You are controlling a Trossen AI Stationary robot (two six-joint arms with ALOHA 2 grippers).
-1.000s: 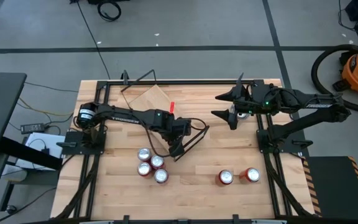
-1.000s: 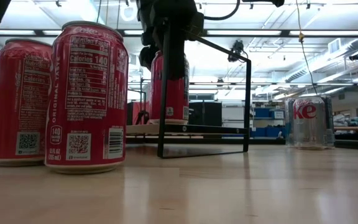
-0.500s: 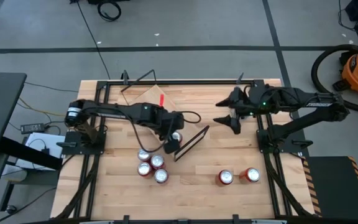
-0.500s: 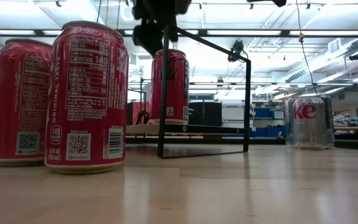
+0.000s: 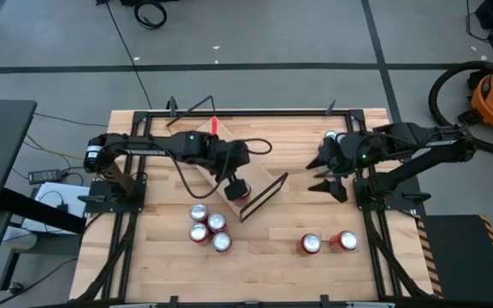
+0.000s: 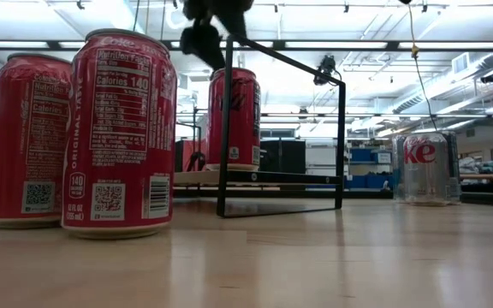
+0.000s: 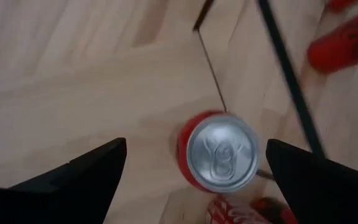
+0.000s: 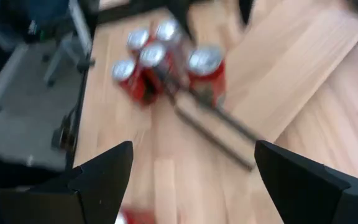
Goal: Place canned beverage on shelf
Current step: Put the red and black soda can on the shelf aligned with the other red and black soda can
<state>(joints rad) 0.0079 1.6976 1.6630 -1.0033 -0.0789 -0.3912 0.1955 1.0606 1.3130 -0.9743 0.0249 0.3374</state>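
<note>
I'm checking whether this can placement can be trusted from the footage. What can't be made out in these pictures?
- Left gripper: in the low view only its lower tip shows, the top edge cuts it off.
- Red can on the shelf: in the high view the left gripper largely covers it.
- Silver cans: their lettering is partly turned away in the low view.
- Can cluster: motion blur hides the labels in the right wrist view.

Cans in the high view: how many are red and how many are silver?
Red cans: 7
Silver cans: at least 2
Total: at least 9
</note>
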